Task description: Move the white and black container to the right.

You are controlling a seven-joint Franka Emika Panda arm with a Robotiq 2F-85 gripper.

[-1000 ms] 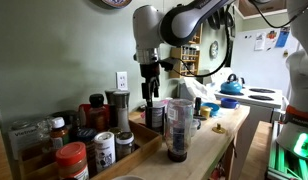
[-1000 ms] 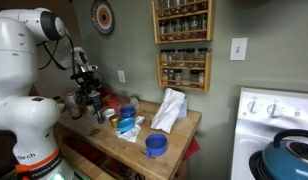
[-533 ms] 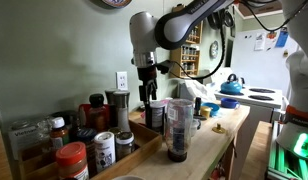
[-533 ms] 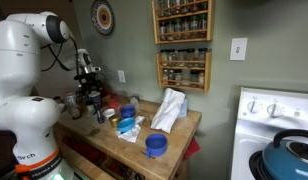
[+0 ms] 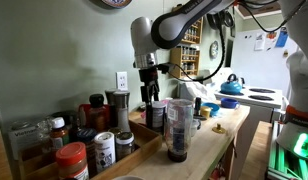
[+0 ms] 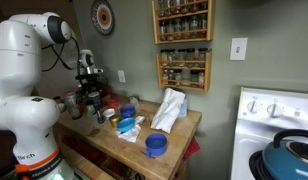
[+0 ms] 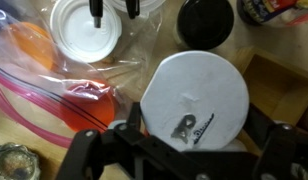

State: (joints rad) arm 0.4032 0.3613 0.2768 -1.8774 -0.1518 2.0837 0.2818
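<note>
Though beneath tool (image 7: 184,150), container (image 7: 199,95) sides partly seen

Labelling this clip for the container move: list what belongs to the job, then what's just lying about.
Job: white and black container; gripper.
Lying about: tall clear tumbler; red-lidded jar; white cloth; blue kettle.

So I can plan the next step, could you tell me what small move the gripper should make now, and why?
Probably close firmly on the white and black container. In the wrist view its pale round face sits between the fingers of the gripper, which flank it on both sides, but contact is unclear. Lifting before that might drop it.
</note>
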